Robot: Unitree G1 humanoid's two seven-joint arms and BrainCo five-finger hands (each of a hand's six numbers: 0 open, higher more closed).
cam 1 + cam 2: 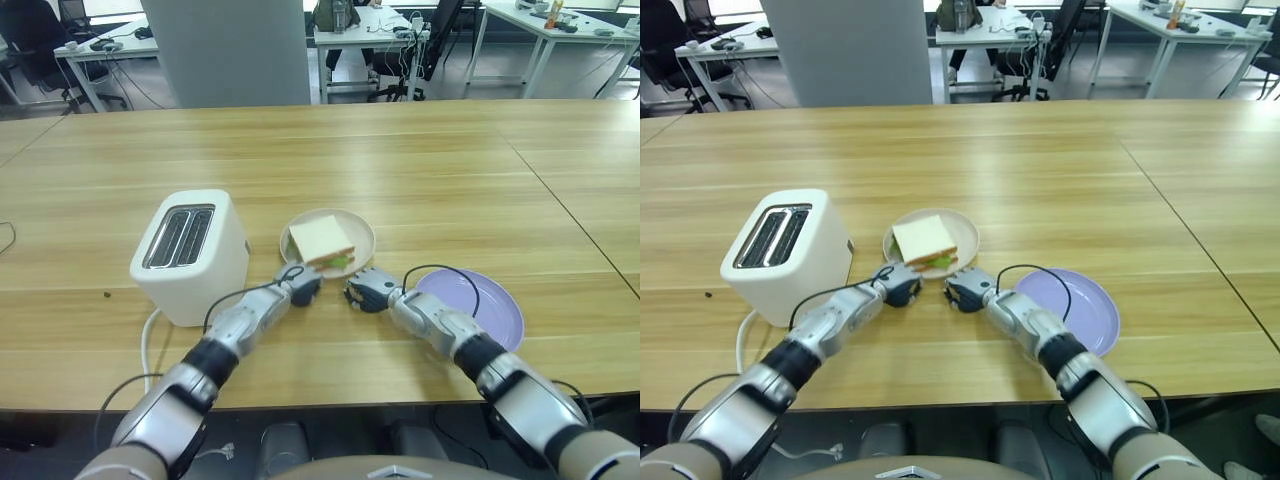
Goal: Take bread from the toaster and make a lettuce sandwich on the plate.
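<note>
Beige plate [362, 228], midway along the near edge of the table [400, 160], carries the sandwich [320, 240], bread over lettuce [341, 262]. Left hand [303, 285] and right hand [370, 292] sit at its near rim, fingers curled, holding nothing. Risk: a careless withdrawal may nudge the rim and shift the top slice. Toaster [190, 255] stands leftward with empty slots, its cord [148, 340] beside the left arm. Purple plate [495, 300] lies under the right forearm.

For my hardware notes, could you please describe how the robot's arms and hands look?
Both arms have silver-grey shells with black joint bands. The left hand and right hand are dark grey. Thin black cables loop beside each forearm.
</note>
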